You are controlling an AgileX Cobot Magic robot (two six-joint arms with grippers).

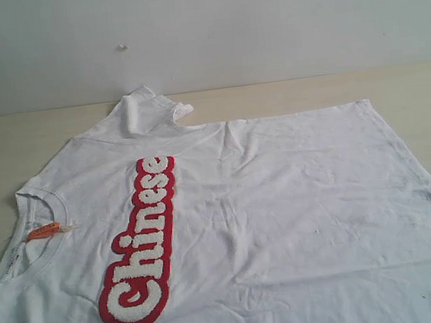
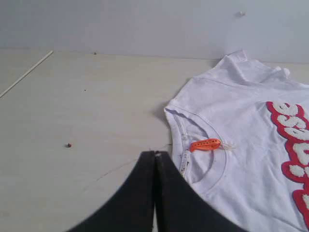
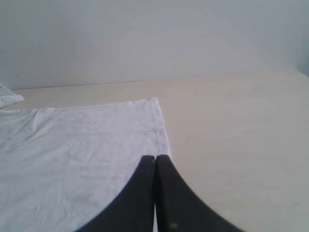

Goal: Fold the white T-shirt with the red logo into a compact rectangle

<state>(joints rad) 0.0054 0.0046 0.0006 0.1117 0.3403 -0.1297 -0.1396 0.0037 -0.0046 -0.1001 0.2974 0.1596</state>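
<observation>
In the exterior view you see the thin white cotton T-shirt (image 1: 281, 201) spread on the pale wooden table (image 1: 13, 144), neck toward the left, with its long red towelling logo (image 1: 143, 246) along the chest. In the left wrist view your left gripper (image 2: 155, 154) has its black fingers pressed together, empty, near the small orange neck tag (image 2: 205, 144). In the right wrist view your right gripper (image 3: 155, 157) is likewise pinched together, at the shirt's hem edge.

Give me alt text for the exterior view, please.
A white T-shirt lies spread face-up on a pale table, collar to the left. Its red logo reading "Chinese" runs along the chest; an orange neck tag shows in the collar, and the far sleeve is bunched.
</observation>
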